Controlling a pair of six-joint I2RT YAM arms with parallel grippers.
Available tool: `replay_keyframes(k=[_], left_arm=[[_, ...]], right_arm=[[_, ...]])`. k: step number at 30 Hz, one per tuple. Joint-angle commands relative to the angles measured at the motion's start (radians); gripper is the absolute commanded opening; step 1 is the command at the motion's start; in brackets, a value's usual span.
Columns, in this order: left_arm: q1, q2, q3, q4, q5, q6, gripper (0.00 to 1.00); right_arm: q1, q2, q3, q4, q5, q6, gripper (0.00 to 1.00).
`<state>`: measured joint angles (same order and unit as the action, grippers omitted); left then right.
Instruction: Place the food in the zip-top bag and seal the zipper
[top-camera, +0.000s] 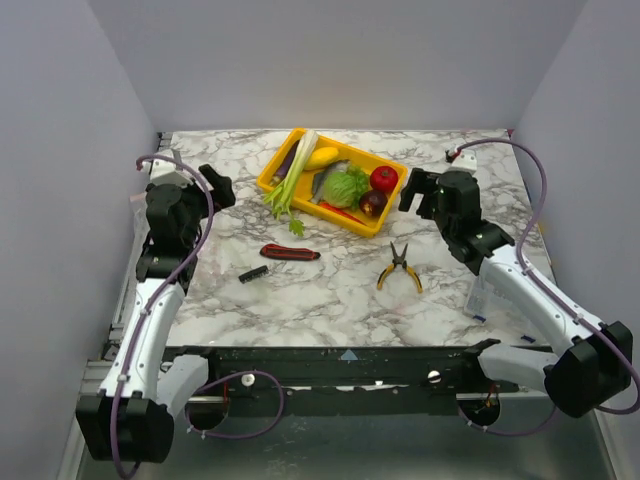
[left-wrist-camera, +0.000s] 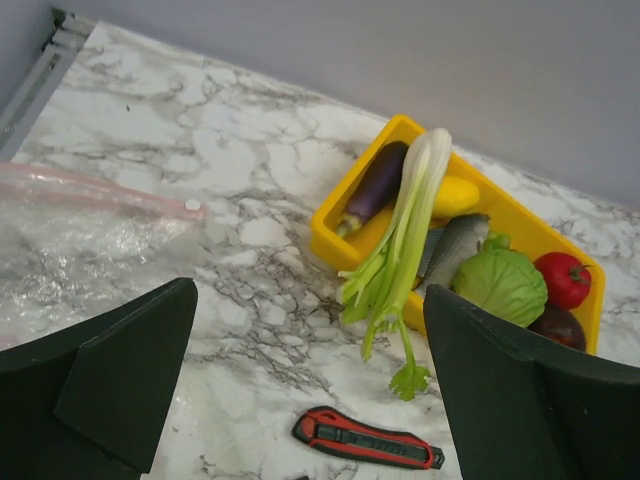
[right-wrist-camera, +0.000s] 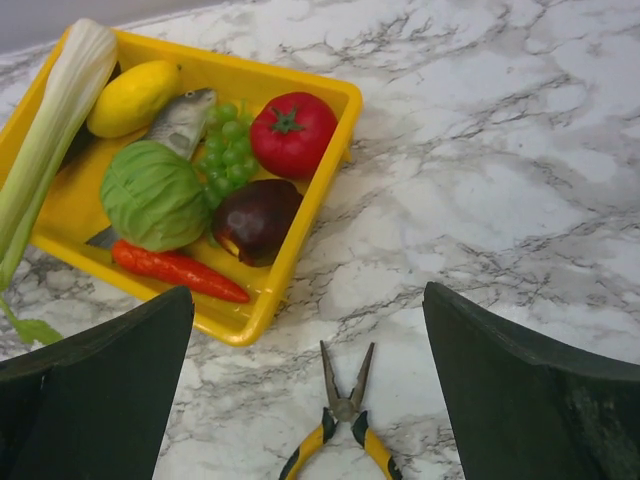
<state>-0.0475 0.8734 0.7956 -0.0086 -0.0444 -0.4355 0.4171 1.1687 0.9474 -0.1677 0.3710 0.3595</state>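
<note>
I see the left gripper (left-wrist-camera: 310, 290) and the right gripper (right-wrist-camera: 308, 292) both spread wide, the food (top-camera: 340, 185), celery (left-wrist-camera: 405, 220), lettuce (right-wrist-camera: 152, 195) and tomato (right-wrist-camera: 292, 132) among it, lying in the yellow tray (left-wrist-camera: 325, 240) at the far centre, and the zip-top bag (left-wrist-camera: 90, 240) lying flat at the far left.

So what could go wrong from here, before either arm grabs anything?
1. The celery is long and overhangs the rim of the yellow tray; it may swing when lifted, or not fit.
2. The zip-top bag seems to lie flat, clear on marble; its mouth could be hard to find and open.
3. The utility knife and pliers lie in front of the tray and might get bumped.
</note>
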Motion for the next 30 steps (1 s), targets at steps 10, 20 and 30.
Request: replay_keyframes(k=[10, 20, 30], left_arm=[[0.072, 0.425, 0.312, -0.467, -0.019, -0.067, 0.99], [-0.063, 0.770, 0.518, -0.690, -0.343, 0.093, 0.98], [-0.086, 0.933, 0.582, -0.823, -0.464, 0.078, 0.86]], right_arm=[[0.022, 0.097, 0.074, -0.139, -0.120, 0.087, 1.00], [0.022, 0.056, 0.041, -0.127, -0.243, 0.093, 1.00], [0.021, 0.014, 0.029, -0.119, -0.220, 0.104, 1.00]])
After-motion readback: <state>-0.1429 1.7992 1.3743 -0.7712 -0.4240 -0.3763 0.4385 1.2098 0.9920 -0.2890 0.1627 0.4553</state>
